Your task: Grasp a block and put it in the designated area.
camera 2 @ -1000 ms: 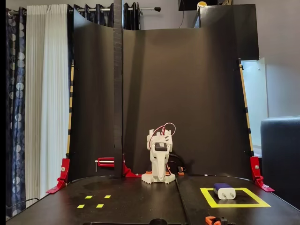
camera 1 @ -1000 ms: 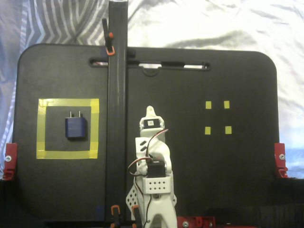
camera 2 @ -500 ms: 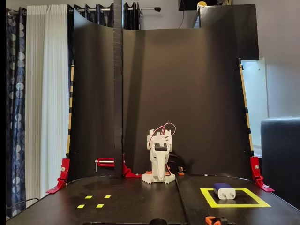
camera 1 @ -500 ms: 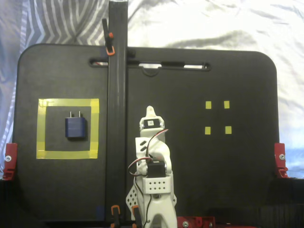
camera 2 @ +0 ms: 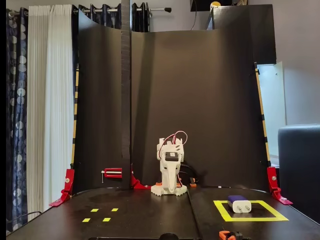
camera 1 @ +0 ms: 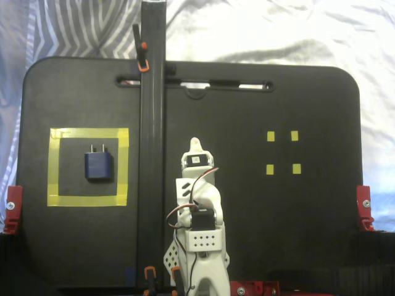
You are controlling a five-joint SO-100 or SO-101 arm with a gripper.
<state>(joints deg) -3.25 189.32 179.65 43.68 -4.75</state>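
The dark-blue block [camera 1: 99, 166] lies flat inside the designated area [camera 1: 88, 133], a yellow-taped square at the left of the black board; its two prongs point toward the board's far edge. In the other fixed view the block [camera 2: 239, 204] rests within the yellow outline [camera 2: 250, 218] at the right front. The white arm is folded over its base at the board's near middle. Its gripper [camera 1: 195, 145] is well to the right of the square, apart from the block. The gripper [camera 2: 170, 186] points down with its fingers together and holds nothing.
A black bar lies flat between the arm and the yellow square. Four tiny yellow tape squares [camera 1: 270, 136] mark the right half of the board. Red clamps [camera 1: 12, 208] grip the board's side edges. A black backdrop [camera 2: 200, 100] rises behind the arm.
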